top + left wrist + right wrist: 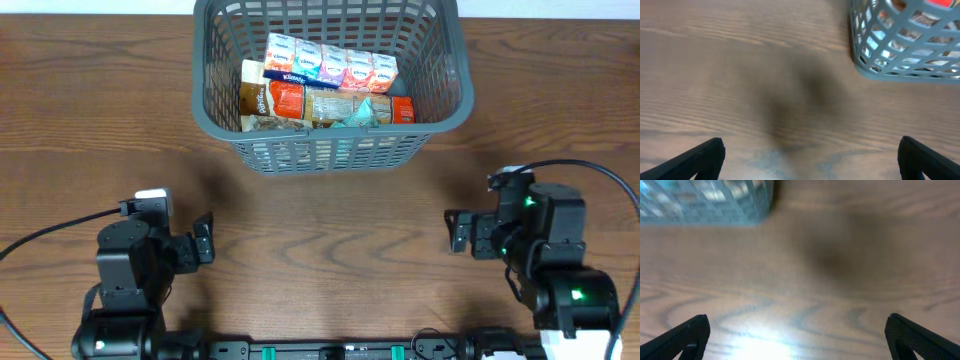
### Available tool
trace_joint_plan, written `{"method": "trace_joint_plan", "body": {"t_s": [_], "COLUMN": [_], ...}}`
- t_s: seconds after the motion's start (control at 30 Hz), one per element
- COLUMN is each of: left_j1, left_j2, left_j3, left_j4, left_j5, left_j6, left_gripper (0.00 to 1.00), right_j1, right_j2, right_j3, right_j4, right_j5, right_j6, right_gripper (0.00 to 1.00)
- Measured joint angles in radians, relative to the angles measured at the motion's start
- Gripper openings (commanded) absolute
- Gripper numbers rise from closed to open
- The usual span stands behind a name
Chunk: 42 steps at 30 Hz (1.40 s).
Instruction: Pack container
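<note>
The container (455, 85), a large dark grey lattice basket, stands at the back middle of the wooden table. It holds a row of tissue packs (330, 65) and several snack packets (300, 103). Its corner also shows in the left wrist view (865, 67) and, blurred, in the right wrist view (755, 210). My left gripper (205, 240) is open and empty at the front left; its fingers frame bare table (810, 157). My right gripper (457, 232) is open and empty at the front right, over bare table (797, 337).
The brown wooden table (320, 240) stretches between the two arms and in front of the basket. Black cables (50, 235) run from each arm toward the table's sides. The far table edge lies just behind the basket.
</note>
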Motion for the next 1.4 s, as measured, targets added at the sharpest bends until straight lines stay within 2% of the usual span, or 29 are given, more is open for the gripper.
{"method": "trace_joint_plan", "body": {"t_s": [0.73, 0.9, 1.07, 1.23, 1.4], "left_j1": [0.000, 0.000, 0.000, 0.000, 0.000], "left_j2": [0.000, 0.000, 0.000, 0.000, 0.000], "left_j3": [-0.003, -0.003, -0.003, -0.003, -0.003], "left_j4": [0.005, 0.005, 0.005, 0.004, 0.004], "left_j5": [0.000, 0.000, -0.001, -0.005, -0.011], "left_j6": [-0.006, -0.006, -0.006, -0.006, -0.006], "left_gripper": [0.98, 0.98, 0.99, 0.99, 0.99], "right_j1": [0.000, 0.000, 0.000, 0.001, 0.018], "right_j2": [0.034, -0.043, -0.264, -0.501, -0.615], "right_j3": [-0.038, -0.046, -0.135, -0.347, -0.579], "right_j4": [0.001, 0.030, 0.182, 0.399, 0.758], "right_j5": [0.000, 0.020, 0.031, 0.023, 0.000], "right_j6": [0.000, -0.002, -0.014, -0.023, -0.026], "right_gripper": [0.99, 0.99, 0.99, 0.99, 0.99]}}
